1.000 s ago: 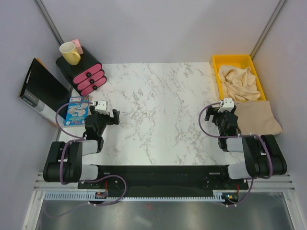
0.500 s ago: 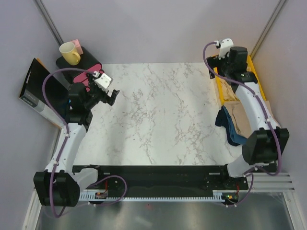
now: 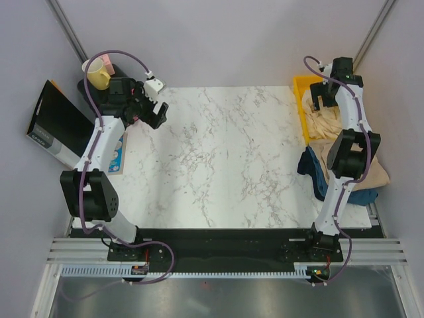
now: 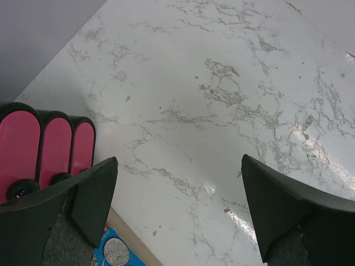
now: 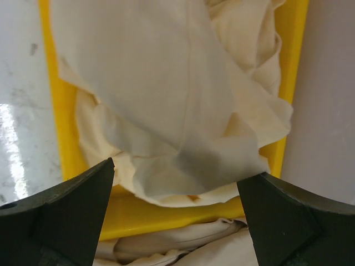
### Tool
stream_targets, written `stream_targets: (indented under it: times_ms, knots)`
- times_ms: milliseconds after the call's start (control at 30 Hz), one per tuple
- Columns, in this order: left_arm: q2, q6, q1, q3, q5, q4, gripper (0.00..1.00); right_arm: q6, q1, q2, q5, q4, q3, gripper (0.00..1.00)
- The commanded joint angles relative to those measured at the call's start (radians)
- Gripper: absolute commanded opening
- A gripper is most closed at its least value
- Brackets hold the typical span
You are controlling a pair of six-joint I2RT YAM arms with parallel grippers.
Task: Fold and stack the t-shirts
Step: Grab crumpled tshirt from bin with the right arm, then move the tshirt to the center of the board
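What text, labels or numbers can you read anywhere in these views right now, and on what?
Nothing is legible.
Black box: small white marking near one edge, too small to read.
Blue packet: printed pictures; any lettering is blurred.
T-shirts, yellow tray, yellow mug, pink drawers: no print visible.

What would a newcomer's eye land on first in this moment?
The bright yellow tray in the far right corner, heaped with crumpled cream t-shirts, draws the eye first. The right arm reaches over it with its jaws wide open. Across the marble table, the left arm hangs open-jawed beside pink drawers and a yellow mug.
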Motion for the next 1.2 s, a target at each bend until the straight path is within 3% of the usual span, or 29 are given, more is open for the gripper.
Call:
stream_targets:
  times_ms: [0,67,133,167,200,267,300,367,467,500,533,667,800,1000,1167]
  knots:
    - [0.008,0.045,-0.001,0.087,0.035,-0.048,1.00,-0.024,-0.024,0.062,0.078,0.021,0.156,0.98]
    - [0.018,0.037,-0.002,0.091,0.046,-0.045,1.00,-0.027,-0.025,0.102,0.086,0.041,0.174,0.97]
    - [0.021,0.036,-0.002,0.091,0.054,-0.045,1.00,-0.027,-0.024,0.137,0.066,0.041,0.190,0.86]
    - [0.022,0.036,-0.002,0.090,0.057,-0.043,1.00,-0.024,-0.025,0.146,0.062,0.042,0.191,0.74]
    - [0.024,0.037,-0.002,0.087,0.058,-0.043,1.00,-0.024,-0.022,0.154,0.056,0.042,0.191,0.45]
    - [0.028,0.046,-0.004,0.087,0.060,-0.042,0.99,-0.027,-0.019,0.166,0.065,0.041,0.196,0.09]
    - [0.030,0.049,-0.005,0.087,0.061,-0.042,0.99,-0.031,-0.016,0.168,0.075,0.041,0.206,0.00]
    - [0.038,0.057,-0.008,0.087,0.070,-0.040,0.98,-0.051,-0.010,0.148,0.079,0.044,0.223,0.00]
    - [0.056,0.080,-0.019,0.090,0.087,-0.030,0.80,-0.088,-0.002,0.104,0.102,0.058,0.263,0.00]
    - [0.067,0.095,-0.025,0.088,0.093,-0.022,0.69,-0.102,0.002,0.069,0.112,0.074,0.271,0.00]
    - [0.074,0.108,-0.030,0.091,0.098,-0.017,0.66,-0.117,0.019,0.045,0.131,0.094,0.272,0.00]
    - [0.142,0.148,-0.062,0.145,0.106,0.013,0.72,-0.231,0.068,-0.122,0.197,0.304,0.159,0.00]
    - [0.246,0.167,-0.103,0.244,0.121,0.026,0.74,-0.369,0.120,-0.322,0.157,0.658,0.013,0.00]
    - [0.389,0.151,-0.175,0.436,0.132,0.073,0.81,-0.539,0.289,-0.322,0.122,0.752,0.166,0.00]
    - [0.507,0.119,-0.228,0.544,0.133,0.136,0.85,-0.698,0.393,-0.355,0.043,0.922,0.143,0.00]
